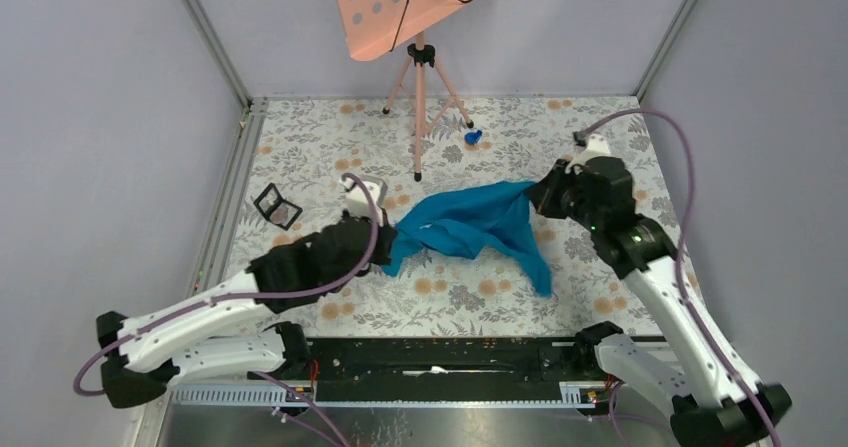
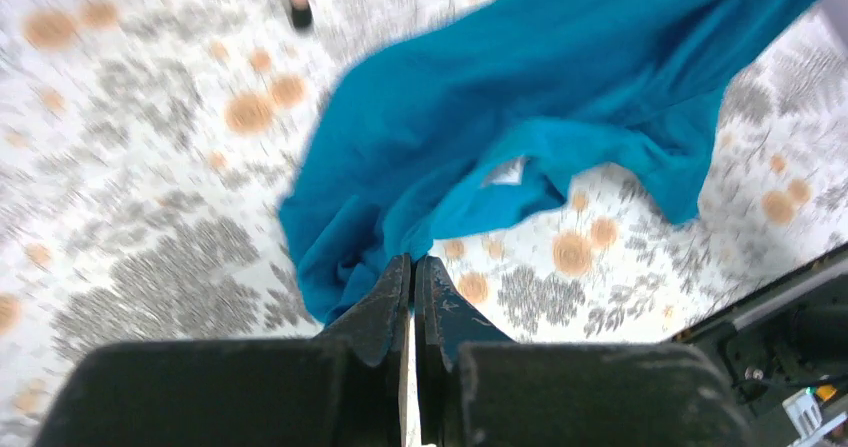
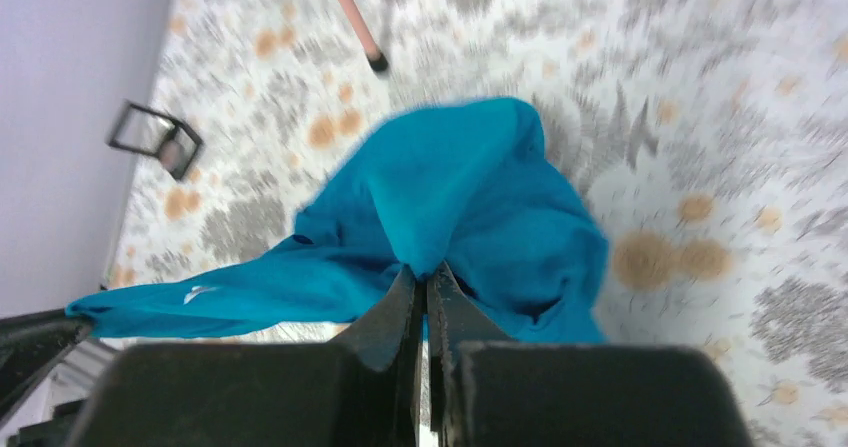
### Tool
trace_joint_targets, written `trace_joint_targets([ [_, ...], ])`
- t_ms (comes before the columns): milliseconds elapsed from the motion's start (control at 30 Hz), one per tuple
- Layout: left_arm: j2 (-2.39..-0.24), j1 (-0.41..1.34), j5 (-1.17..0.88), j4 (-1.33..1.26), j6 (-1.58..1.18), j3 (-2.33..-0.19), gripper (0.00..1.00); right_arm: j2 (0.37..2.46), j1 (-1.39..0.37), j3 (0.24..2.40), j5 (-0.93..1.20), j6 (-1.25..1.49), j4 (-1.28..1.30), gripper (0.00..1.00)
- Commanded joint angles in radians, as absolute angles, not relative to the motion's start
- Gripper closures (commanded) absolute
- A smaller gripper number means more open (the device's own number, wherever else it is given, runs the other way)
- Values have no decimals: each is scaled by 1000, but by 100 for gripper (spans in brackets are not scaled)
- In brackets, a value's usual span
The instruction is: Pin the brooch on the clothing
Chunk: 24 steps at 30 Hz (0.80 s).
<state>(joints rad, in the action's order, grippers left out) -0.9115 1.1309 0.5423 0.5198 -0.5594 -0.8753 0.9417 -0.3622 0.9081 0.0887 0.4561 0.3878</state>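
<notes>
The teal-blue T-shirt point(image 1: 470, 225) hangs stretched between my two grippers above the floral table, one loose end drooping toward the front. My left gripper point(image 1: 390, 235) is shut on the shirt's left end; in the left wrist view point(image 2: 412, 259) its jaws pinch a fold of the shirt point(image 2: 520, 107). My right gripper point(image 1: 535, 195) is shut on the shirt's right end; in the right wrist view point(image 3: 425, 272) its jaws pinch a fold of the shirt point(image 3: 460, 197). The brooch is on the table.
A pink music stand point(image 1: 415, 2) on a tripod stands at the back centre; one tripod foot point(image 3: 377, 63) is near the shirt. A tiny blue lump point(image 1: 472, 137) lies to its right. A black square frame point(image 1: 277, 206) lies at the left, also in the right wrist view point(image 3: 155, 140).
</notes>
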Motion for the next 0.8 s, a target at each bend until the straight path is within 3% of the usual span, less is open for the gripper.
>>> trace_joint_targets([
  [0,-826,1090,586,599,-342,-1049,100,810,-368,1086,-22,370,558,100],
  [200,-750,1085,595,639,-217,-1249,100,666,-368,1236,-68,345,653,100],
  [367,-751,1085,554,660,-193,-1295,100,592,-368,1230,-103,351,685,100],
  [667,-787,1036,510,587,-224,-1124,100,518,-368,902,-204,445,659,100],
  [767,-823,972,440,589,-240,-1093,100,526,-368,780,-214,478,643,86],
])
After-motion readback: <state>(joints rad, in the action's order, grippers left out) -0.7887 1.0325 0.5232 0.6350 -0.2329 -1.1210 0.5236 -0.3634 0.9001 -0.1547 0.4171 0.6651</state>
